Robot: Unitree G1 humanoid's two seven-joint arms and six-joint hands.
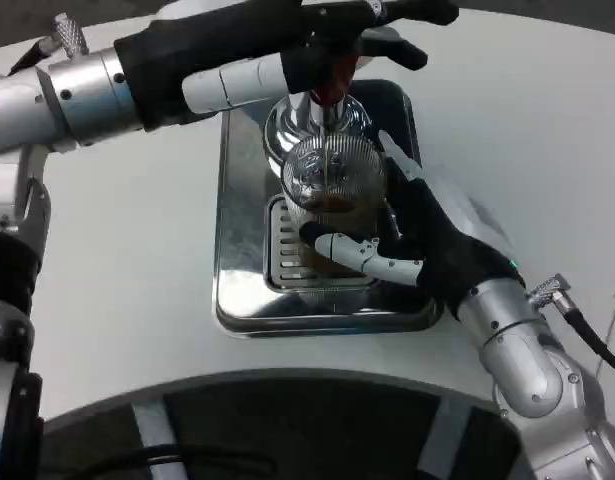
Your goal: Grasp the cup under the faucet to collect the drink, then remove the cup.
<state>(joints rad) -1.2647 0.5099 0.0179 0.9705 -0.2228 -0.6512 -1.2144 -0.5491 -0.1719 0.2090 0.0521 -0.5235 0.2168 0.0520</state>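
Nearest, bottom right: right hand, wrapped around ribbed glass cup, thumb across its front. Farther left and up: left hand, fingers stretched out at red tap handle. Centre: cup upright above slotted grille of shiny drip tray, directly beneath chrome faucet, brown liquid inside. All on white table.

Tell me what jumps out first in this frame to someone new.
The ribbed glass cup at centre, with brown drink in it, is held above the shiny drip tray under the chrome faucet. The right hand grips the cup from the right. The left hand reaches in from upper left to the faucet's top.
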